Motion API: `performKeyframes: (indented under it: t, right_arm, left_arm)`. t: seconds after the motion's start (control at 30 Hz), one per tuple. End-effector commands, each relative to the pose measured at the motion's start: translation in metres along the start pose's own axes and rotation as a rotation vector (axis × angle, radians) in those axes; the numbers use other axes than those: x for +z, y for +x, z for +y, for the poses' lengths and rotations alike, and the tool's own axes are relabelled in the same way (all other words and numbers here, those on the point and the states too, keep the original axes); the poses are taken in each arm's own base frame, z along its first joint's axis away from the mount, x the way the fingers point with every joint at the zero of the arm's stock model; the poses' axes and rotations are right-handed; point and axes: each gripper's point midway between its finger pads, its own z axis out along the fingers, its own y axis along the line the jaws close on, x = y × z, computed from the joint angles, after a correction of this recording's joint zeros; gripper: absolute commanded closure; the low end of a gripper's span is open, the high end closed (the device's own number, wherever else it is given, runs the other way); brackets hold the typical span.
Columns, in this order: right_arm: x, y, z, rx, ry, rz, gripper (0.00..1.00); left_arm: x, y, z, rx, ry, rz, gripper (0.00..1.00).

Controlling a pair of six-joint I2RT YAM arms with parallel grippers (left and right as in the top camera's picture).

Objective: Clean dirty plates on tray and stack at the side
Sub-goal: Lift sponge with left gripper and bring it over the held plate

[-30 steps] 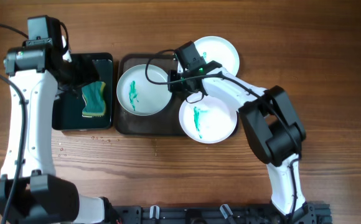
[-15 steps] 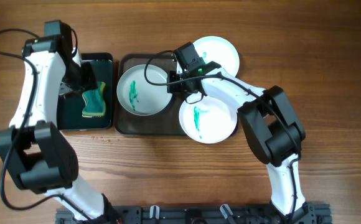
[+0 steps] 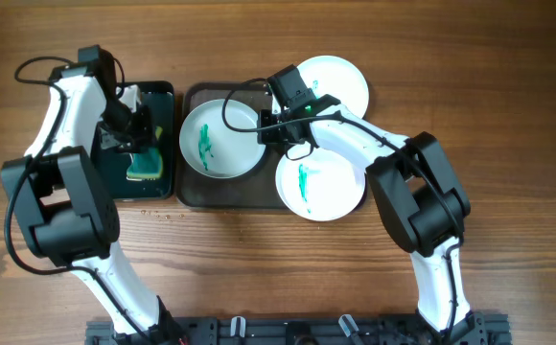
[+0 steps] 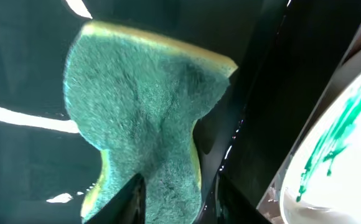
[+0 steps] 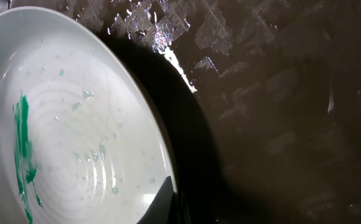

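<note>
1. Lower the left gripper [image 4: 173, 196] and close it on the sponge [image 4: 143, 106]: still part open above it, not yet gripping, fingers at the bottom of the left wrist view.
2. Find the sponge over the black basin [image 3: 101, 182], upper left of the overhead frame, just left of the tray [image 3: 220, 196].
3. Lift clear of the basin wall before crossing right to the green-smeared plate [image 3: 219, 137] on the tray. Pause for drips first, given the droplets already on the worktop [image 3: 259, 259] below the basin.
4. Treat the right gripper [image 3: 283, 129] as closed. Sits at that plate's right rim with only one fingertip showing in the right wrist view.
5. Read the sponge's long axis as running top to bottom in the overhead frame, with the green scouring face toward the wrist camera and the yellow layer edging the far end. Turn the wrist so the green face lands flat on the smear.
</note>
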Motion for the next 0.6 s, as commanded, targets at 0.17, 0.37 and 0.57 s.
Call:
performKeyframes:
  t: [0.17, 0.37, 0.57]
  right_arm:
    - [0.009, 0.007, 0.000, -0.009, -0.008, 0.029, 0.96]
    - [0.009, 0.005, 0.003, -0.005, -0.020, 0.022, 0.96]
    - [0.009, 0.005, 0.002, -0.024, -0.019, 0.025, 0.96]
  left_arm:
    - [0.017, 0.006, 0.013, -0.010, -0.075, 0.021, 0.61]
    - [-0.015, -0.007, 0.002, -0.012, -0.084, -0.007, 0.45]
    - [-0.021, -0.011, 0.019, -0.063, -0.187, -0.027, 0.43]
